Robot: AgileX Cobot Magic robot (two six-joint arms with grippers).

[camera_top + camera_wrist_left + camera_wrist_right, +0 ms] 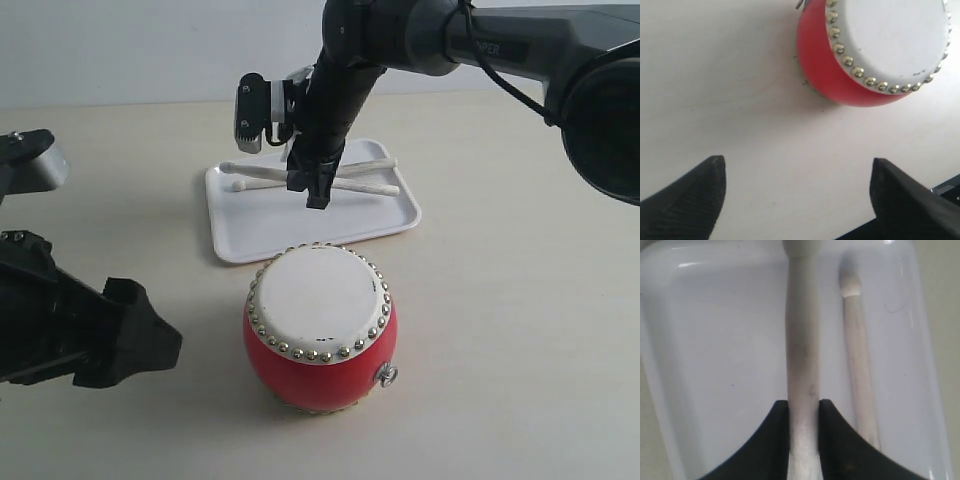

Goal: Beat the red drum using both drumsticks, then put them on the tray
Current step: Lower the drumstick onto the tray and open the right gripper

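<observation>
Black and dark grey throughout.
The right arm [450,40] was dark grey tubing with a lettered label [497,48], a black cable [505,80] and a grey camera block [250,112]; the left gripper [796,162] had tapered black fingers [690,205], finely ribbed inside.

Left arm sits low at the left edge of the exterior view, all black, forearm angled in toward the middle. Its black left gripper [797,170] is wide open, ribbed fingertips [700,195] well apart with nothing between them. The grey and black right arm comes in from the upper right, then the forearm drops steeply. Its black right gripper [804,407] points down and is clamped on a slender pale cream wooden drumstick [802,340], one finger on each side of the shaft.
</observation>
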